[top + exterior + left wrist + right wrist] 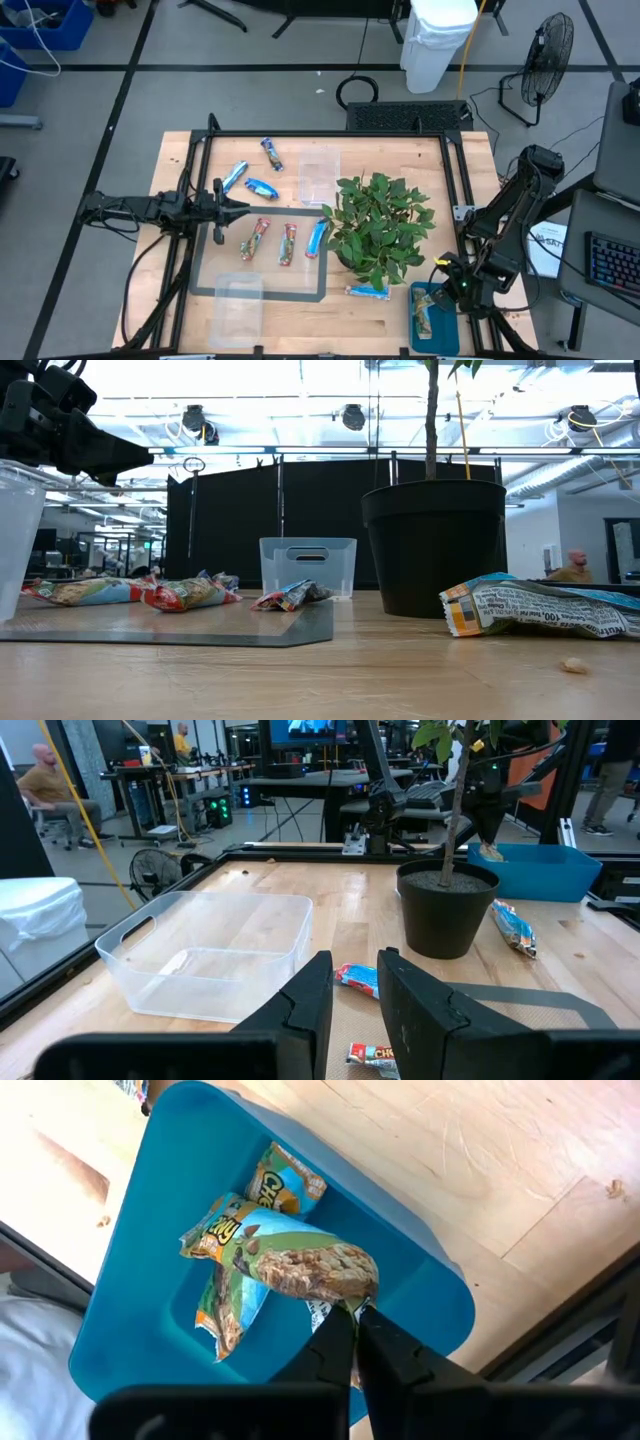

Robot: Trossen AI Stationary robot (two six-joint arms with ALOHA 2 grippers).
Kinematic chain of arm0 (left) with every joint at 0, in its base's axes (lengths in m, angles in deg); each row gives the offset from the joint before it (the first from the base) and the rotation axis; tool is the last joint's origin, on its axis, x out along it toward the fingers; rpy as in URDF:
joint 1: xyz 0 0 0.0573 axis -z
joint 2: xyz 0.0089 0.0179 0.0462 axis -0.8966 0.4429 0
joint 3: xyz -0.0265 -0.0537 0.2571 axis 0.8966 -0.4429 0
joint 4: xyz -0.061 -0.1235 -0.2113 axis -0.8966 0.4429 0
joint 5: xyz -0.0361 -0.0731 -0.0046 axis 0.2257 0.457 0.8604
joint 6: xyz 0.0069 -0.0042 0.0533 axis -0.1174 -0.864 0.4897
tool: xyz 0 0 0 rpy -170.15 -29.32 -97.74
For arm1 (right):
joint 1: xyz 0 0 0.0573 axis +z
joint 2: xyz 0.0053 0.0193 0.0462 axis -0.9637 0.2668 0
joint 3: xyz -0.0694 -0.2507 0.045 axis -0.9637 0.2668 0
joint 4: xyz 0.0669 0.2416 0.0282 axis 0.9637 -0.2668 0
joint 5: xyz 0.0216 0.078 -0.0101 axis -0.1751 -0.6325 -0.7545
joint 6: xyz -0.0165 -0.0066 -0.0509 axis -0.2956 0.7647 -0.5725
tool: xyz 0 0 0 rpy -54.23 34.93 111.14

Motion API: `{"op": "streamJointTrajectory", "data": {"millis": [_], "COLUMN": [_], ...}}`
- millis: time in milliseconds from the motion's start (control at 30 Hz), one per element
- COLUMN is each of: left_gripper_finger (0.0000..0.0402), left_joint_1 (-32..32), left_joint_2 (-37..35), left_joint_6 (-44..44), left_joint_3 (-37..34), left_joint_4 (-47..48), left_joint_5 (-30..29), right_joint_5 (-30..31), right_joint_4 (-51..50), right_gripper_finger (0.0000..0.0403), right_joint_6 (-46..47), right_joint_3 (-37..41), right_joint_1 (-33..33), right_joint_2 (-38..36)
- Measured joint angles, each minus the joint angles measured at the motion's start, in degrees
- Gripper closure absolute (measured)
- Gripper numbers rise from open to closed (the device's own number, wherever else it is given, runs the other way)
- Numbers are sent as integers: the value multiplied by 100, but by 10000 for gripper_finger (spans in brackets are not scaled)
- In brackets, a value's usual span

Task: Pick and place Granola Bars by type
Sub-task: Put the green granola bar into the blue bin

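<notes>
My right gripper hovers over the teal tray at the table's near right corner, shut on a green-and-beige bar. Two more green-and-beige bars lie flat in the tray. My left gripper is open and empty, above the left edge of the grey mat. Red-and-tan bars and a blue bar lie flat on the mat. More blue bars lie on the wood. My right gripper pinches the green-and-beige bar by one end between its two fingers, coming from above and pointing down. The bar reaches out over the tray, above the bars lying there. Whether its far end rests on them I cannot tell.
A potted plant stands right of the mat, between the two arms. One clear tub sits toward the far edge and another at the mat's near left corner. A black frame borders the table. People sit in the room beyond.
</notes>
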Motion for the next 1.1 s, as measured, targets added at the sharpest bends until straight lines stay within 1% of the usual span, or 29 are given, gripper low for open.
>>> {"op": "streamJointTrajectory", "data": {"millis": [167, 267, 700, 900, 1100], "left_gripper_finger": [314, 314, 314, 314, 314], "left_joint_1": [1, 0, 0, 0, 0], "left_joint_2": [0, -2, -1, -1, -2], "left_joint_6": [-1, 0, 0, -1, -1], "left_joint_3": [1, 0, 1, 2, 0], "left_joint_4": [2, 0, 0, 2, 2], "left_joint_5": [0, 0, 0, 0, 0], "right_joint_5": [22, 160, 157, 166, 168], "right_joint_4": [2, 19, 27, 27, 27], "right_gripper_finger": [391, 391, 383, 367, 341], "right_joint_6": [2, -11, -48, -55, -44], "right_joint_3": [0, 0, 0, 0, 0], "right_joint_1": [0, 2, 2, 2, 2], "right_joint_2": [0, 0, 0, 0, 0]}}
